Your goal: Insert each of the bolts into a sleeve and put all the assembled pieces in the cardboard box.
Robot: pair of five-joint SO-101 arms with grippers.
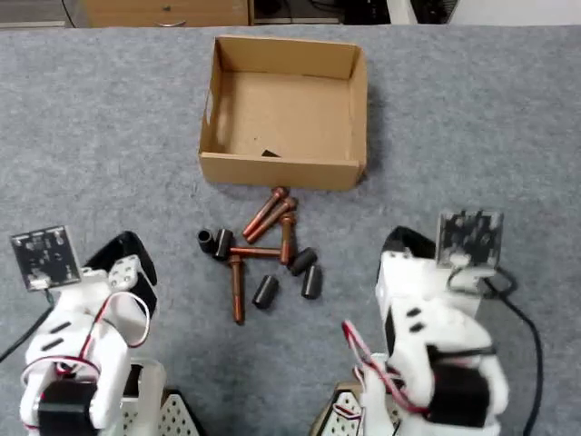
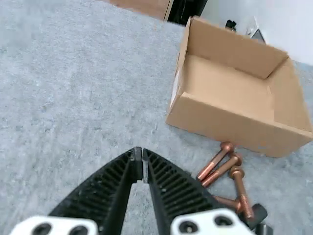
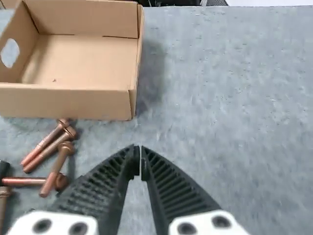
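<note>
We see first the grey counter [image 1: 490, 127], covered with a rough, carpet-like cloth, which carries everything. On it the cardboard box [image 1: 283, 171] stands open at the top. It is well ahead of both hands and about midway between them. On its floor, near the wall that faces the hands, lies one small dark speck, and we cannot tell what it is.

The two white arms are at the near edge of the counter. The left hand [image 2: 141, 152] points forward over the cloth with its two black ribbed fingers [image 2: 112, 186] pressed together, and nothing is between them. The right hand [image 3: 137, 149] is in the same state: fingers closed tip to tip, holding nothing.

Five copper-coloured bolts [image 1: 267, 212] lie loose in a small heap between the two hands and a little ahead of them, nearer to them than the box. Two lie side by side and slanted, with their heads just before the box wall. A third lies close beside these, a fourth lies across, and the fifth lies straight, closest to the hands.

Five short black sleeves [image 1: 265, 291] lie around the bolts: two on the left hand's side, near the end of the bolt that lies across, and three on the right hand's side. Whether any bolt end sits inside a sleeve we cannot tell.
</note>
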